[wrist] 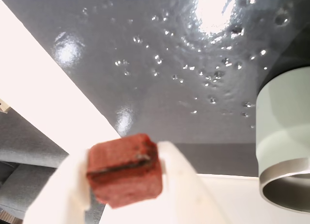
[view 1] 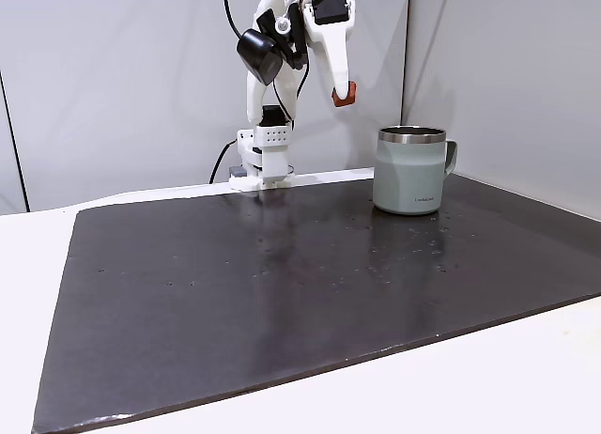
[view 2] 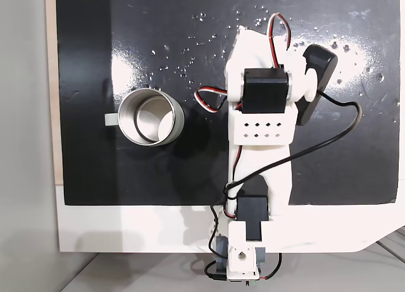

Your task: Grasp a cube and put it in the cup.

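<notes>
Dark glossy mat (view 1: 282, 284) on white table. Gripper (view 1: 344, 94) clamped on rust-orange cube (wrist: 125, 169), raised high, left of grey-green mug (view 1: 410, 171) in that fixed view. Grasp done; carry over rim and release left.

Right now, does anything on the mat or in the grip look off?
Nothing serious. The small rust-red cube sits slightly tilted between the white gripper fingers, with a dark crack along one edge. The grey-green steel-rimmed mug stands upright, and the black mat carries scattered shiny specks or droplets.
</notes>
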You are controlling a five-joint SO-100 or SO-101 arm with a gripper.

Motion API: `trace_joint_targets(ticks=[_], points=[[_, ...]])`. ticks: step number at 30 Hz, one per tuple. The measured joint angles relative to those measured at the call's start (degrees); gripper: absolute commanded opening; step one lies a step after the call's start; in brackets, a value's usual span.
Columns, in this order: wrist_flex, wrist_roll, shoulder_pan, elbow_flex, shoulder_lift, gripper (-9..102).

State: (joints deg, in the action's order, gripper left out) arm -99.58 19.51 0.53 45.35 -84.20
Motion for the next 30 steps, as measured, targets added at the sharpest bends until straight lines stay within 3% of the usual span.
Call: trace_joint_targets(ticks=[13,22,30], points=[[-1.1,-7.8,-16.1,-0.8,-2.9,2],[-2.1,-14.0,-27.2,9.3,-9.8,2],[-2.5,-15.2,-27.9,18.1,-10.5,2]])
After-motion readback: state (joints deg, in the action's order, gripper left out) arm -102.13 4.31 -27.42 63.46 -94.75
